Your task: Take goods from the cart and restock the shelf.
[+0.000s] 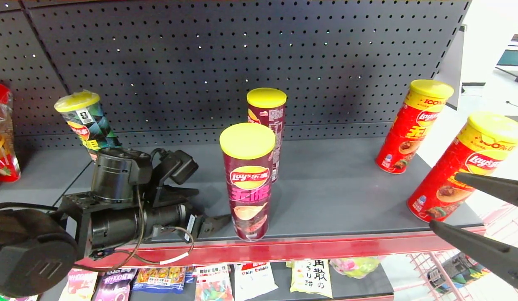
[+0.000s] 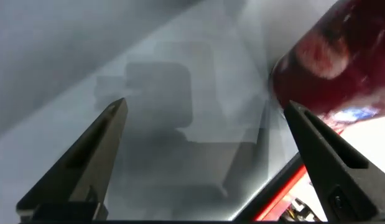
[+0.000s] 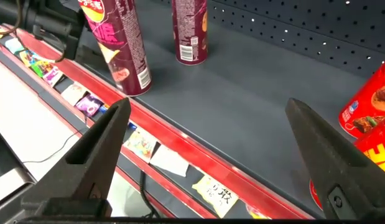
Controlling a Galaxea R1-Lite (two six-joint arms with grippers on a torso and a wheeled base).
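A maroon chip can [image 1: 247,184] [image 3: 120,43] with a yellow lid stands upright at the front edge of the grey shelf [image 1: 334,196]. My left gripper [image 1: 206,209] [image 2: 206,106] is low on the shelf just left of it, open and empty, with the can's base [image 2: 341,62] beyond one finger. A second maroon can [image 1: 267,125] [image 3: 191,31] stands behind the first. Two red cans [image 1: 411,125] [image 1: 464,167] stand on the right. My right gripper [image 1: 445,200] [image 3: 208,115] hangs open and empty in front of the nearer red can [image 3: 372,112].
A green-and-black can [image 1: 85,121] stands at the back left, beside a snack bag [image 1: 1,133]. The shelf has a red front lip [image 1: 326,246] [image 3: 180,134] and a pegboard back. Packets [image 1: 250,280] lie on the lower shelf. A pink wire cart [image 1: 506,225] is at the lower right.
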